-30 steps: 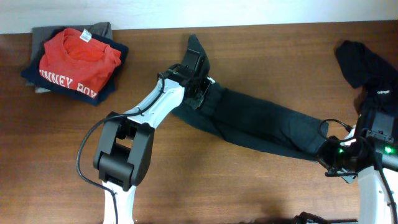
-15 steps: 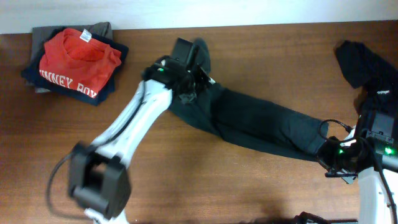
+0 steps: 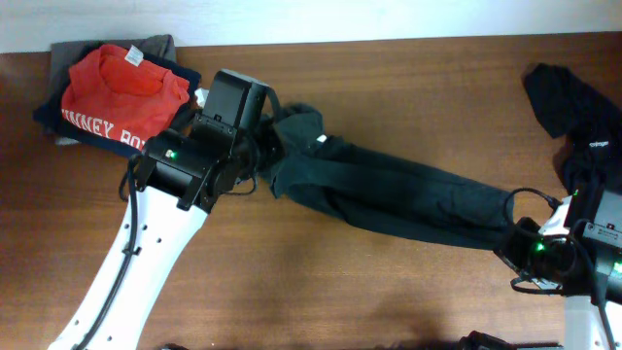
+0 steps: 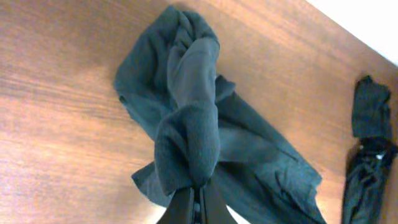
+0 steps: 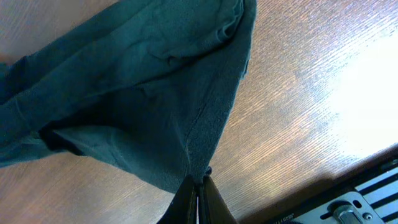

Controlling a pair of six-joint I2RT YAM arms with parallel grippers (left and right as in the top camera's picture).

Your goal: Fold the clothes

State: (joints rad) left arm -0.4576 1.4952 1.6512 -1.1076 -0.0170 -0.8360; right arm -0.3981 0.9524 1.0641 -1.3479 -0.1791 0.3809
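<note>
We are pinching the dark garment [image 3: 389, 190] at both ends: our left end effector [image 4: 198, 200] is pressed together on a bunched, rolled end, and our right end effector [image 5: 199, 185] is clamping a thin corner of the other end. The garment is stretching between the two end effectors, lying along the worktop [image 3: 408, 78]. On the far side of the left end effector from the garment, a pile topped by a red shirt [image 3: 117, 83] is sitting; a black cloth [image 3: 569, 97] is lying beyond the right one
</note>
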